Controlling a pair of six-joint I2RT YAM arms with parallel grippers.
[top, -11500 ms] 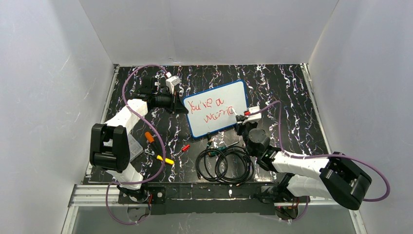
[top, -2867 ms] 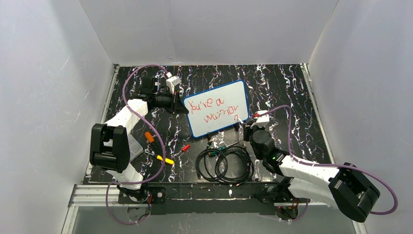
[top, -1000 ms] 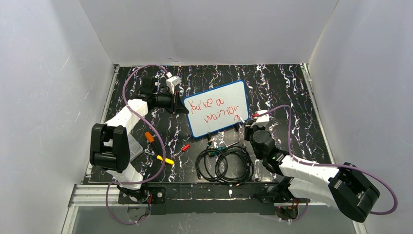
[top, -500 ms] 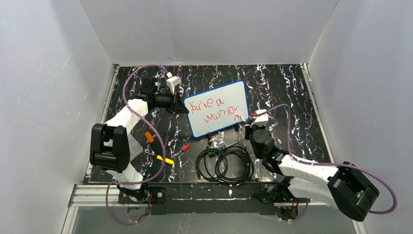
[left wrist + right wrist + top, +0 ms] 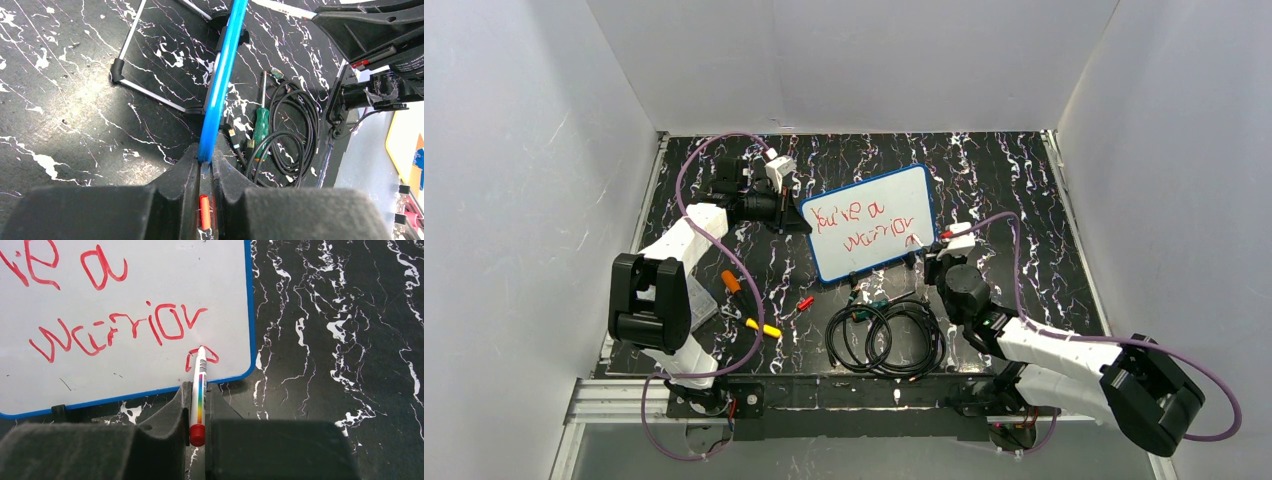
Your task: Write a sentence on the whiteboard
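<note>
Where its marker (image 5: 200, 369) meets the whiteboard (image 5: 165, 275), the right end effector (image 5: 198, 388) hovers.

Red sentence (image 5: 114, 329), blue-framed whiteboard (image 5: 150, 275), white-veined black table (image 5: 325, 315)

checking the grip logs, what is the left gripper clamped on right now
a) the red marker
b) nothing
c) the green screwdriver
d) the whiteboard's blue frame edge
d: in the left wrist view the left gripper is shut on the blue edge of the whiteboard, while the marker sits in the right gripper.
</note>
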